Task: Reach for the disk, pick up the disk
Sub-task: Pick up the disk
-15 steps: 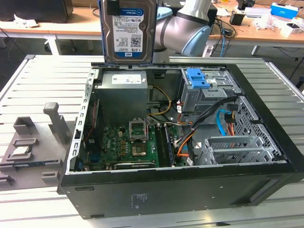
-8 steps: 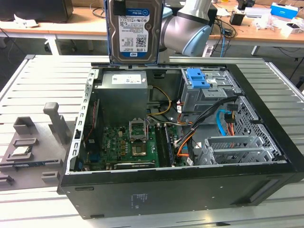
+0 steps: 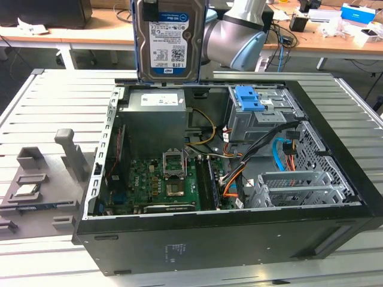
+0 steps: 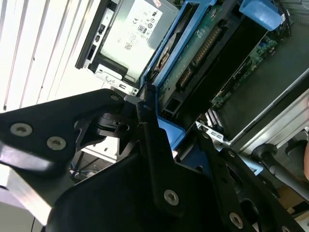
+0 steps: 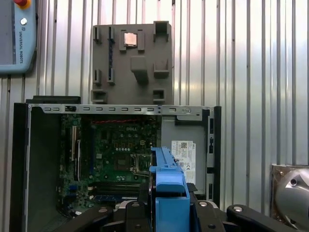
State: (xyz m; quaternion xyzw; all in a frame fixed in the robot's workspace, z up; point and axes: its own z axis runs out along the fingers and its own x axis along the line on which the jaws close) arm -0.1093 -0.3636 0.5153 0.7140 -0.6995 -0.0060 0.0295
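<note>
The disk (image 3: 170, 39), a silver-grey hard drive with a white-and-blue label in a blue bracket, hangs upright in the air above the back edge of the open computer case (image 3: 227, 239). Behind it stands the grey arm (image 3: 236, 36). In the first wrist view my gripper (image 5: 169, 205) is shut on the disk's blue bracket (image 5: 169, 186), with a black finger on either side. In the second wrist view the disk (image 4: 193, 53) shows its green circuit-board side, and the gripper (image 4: 159, 133) clamps its blue frame edge.
Below lie the motherboard (image 3: 158, 179), the power supply (image 3: 158, 104), orange and blue cables (image 3: 281, 152), and a blue latch on a grey cage (image 3: 248, 98). A grey fixture (image 3: 36, 185) holding a small silver chip (image 3: 27, 190) sits at the exterior view's left. Benches stand behind.
</note>
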